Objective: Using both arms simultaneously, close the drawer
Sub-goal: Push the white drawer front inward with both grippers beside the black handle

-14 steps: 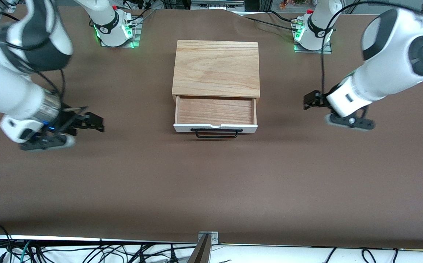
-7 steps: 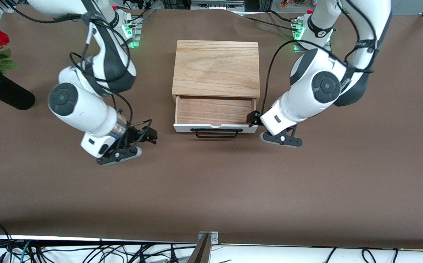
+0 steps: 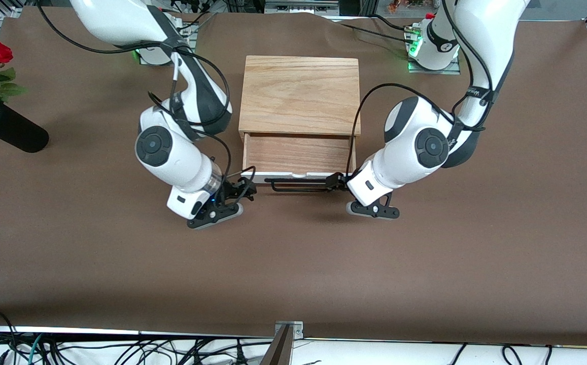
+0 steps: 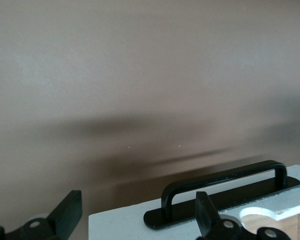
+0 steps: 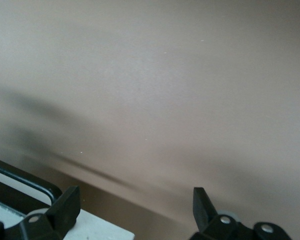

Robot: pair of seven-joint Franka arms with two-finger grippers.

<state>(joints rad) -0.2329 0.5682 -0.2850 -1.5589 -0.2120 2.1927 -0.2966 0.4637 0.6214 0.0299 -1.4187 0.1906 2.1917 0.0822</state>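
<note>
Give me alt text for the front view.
Open drawer of a wood box on a brown table, with the left gripper and right gripper, both open, at the ends of its white front.

The drawer (image 3: 299, 154) stands pulled out of its box (image 3: 299, 95) toward 6 o'clock, empty light-wood tray showing, white front panel and black handle (image 3: 301, 186) facing the camera. 2 white arms flank it at 4 and 8 o'clock.
</note>
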